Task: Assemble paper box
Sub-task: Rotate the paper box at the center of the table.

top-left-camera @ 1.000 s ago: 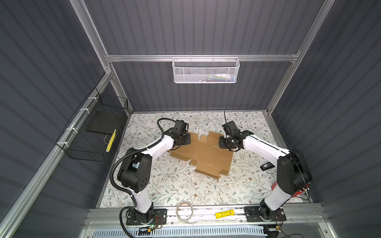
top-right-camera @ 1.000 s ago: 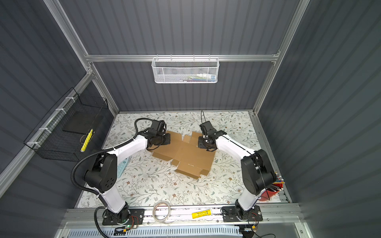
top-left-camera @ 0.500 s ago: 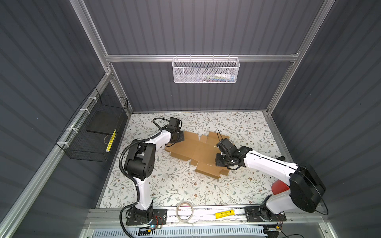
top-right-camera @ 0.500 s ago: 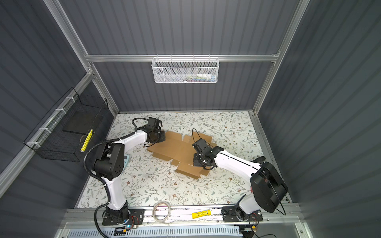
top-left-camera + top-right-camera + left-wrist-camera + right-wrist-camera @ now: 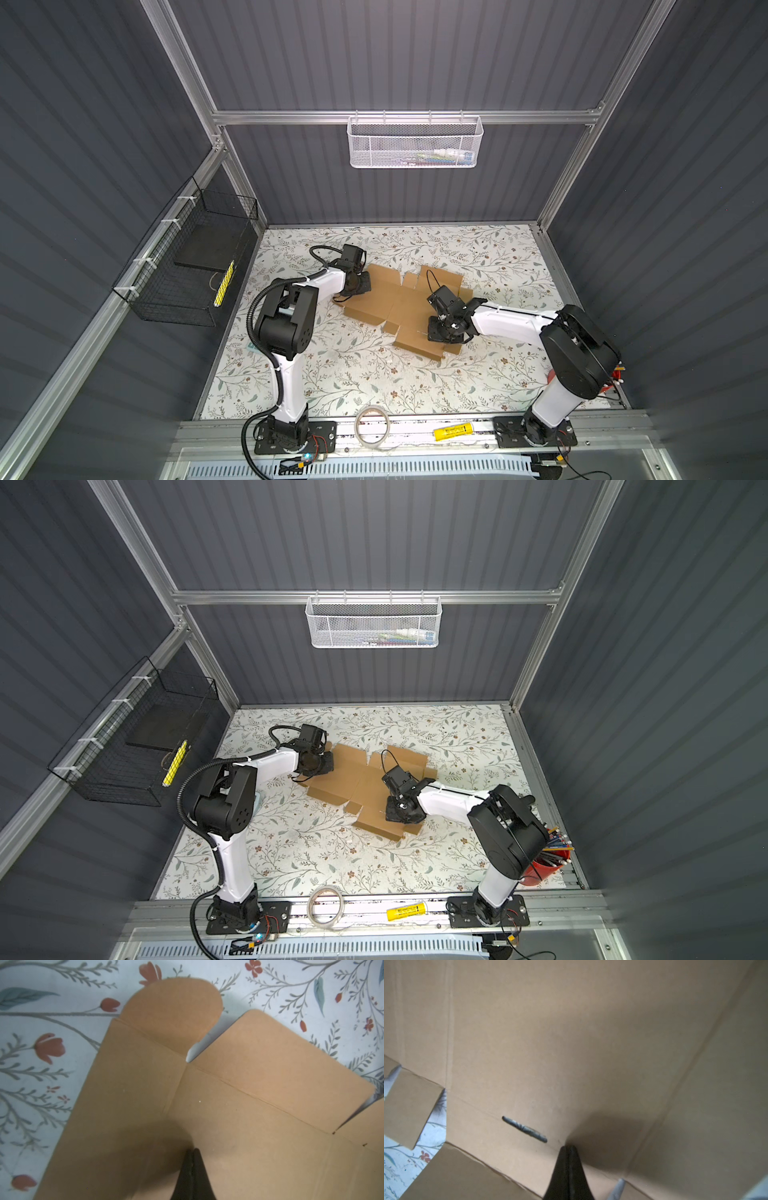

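In both top views the paper box lies as a flat, unfolded brown sheet on the floral table, a little toward 12 o'clock from the table's middle. The left gripper is at the sheet's 10 o'clock corner; the right gripper is over its 5 o'clock part.

In the left wrist view the left gripper has its two black tips pressed together with nothing between them; they rest on a bare panel of the paper box, near where two creases cross. A rounded tab and a wider flap lie flat past the creases.

In the right wrist view the right gripper is likewise fully closed and holds nothing; its tips rest on the cardboard just beside a narrow slit. A small square flap juts from the sheet's edge.
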Robot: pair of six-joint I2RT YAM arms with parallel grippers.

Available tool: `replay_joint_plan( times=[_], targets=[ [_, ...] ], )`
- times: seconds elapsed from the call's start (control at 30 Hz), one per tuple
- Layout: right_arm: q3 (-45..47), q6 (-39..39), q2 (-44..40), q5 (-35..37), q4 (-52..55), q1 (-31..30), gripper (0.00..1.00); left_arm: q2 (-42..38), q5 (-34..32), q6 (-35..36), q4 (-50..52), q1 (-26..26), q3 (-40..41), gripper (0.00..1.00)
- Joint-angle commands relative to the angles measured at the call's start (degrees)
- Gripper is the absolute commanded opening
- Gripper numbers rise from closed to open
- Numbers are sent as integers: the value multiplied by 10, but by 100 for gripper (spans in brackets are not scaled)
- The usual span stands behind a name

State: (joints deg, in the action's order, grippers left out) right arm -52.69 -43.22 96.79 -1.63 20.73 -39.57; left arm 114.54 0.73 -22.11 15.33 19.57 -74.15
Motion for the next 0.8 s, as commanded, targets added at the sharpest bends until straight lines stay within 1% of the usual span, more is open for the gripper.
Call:
replay_joint_plan(
  times=[0.0, 0.2, 0.47, 0.77],
  targets=[
    [-16, 12, 13, -4, -10, 16, 5, 4, 5, -5, 6, 3, 30, 0],
    [-17, 24, 30, -4, -15, 41, 6, -12, 11, -20, -9, 3, 71, 0],
    [-21, 38, 51, -2, -23, 74, 8, -61, 31, -57, -45, 8, 162, 0],
    [-63, 76, 79, -5, -10, 119, 10, -124, 40, -94, -65, 41, 234, 0]
  ],
)
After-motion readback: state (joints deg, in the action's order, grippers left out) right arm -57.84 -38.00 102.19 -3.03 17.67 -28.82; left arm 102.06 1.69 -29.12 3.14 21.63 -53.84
